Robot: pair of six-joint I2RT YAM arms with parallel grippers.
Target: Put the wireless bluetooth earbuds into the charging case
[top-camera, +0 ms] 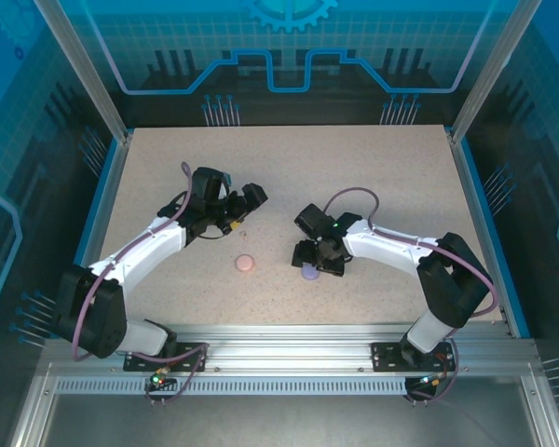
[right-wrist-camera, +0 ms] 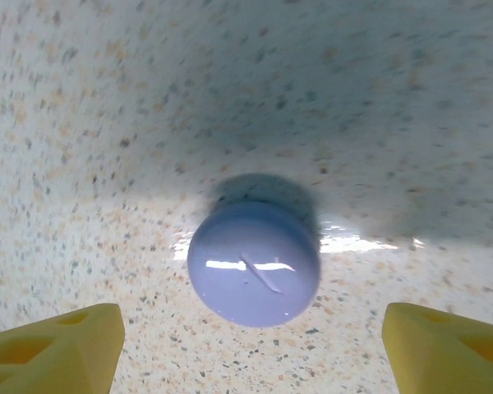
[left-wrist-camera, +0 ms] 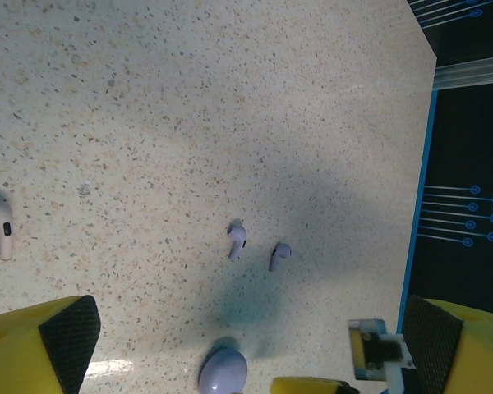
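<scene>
The right gripper (right-wrist-camera: 251,349) is spread wide over the purple case (right-wrist-camera: 253,263). The left gripper (left-wrist-camera: 246,336) is likewise spread, with two purple earbuds (left-wrist-camera: 237,240) lying ahead.

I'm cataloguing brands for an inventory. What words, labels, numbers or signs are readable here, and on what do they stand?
No text can be read.
purple case: plain lid, glare streaks only.
pink case: too small to tell.
gear graphic on the back wall: a picture, no letters.
</scene>
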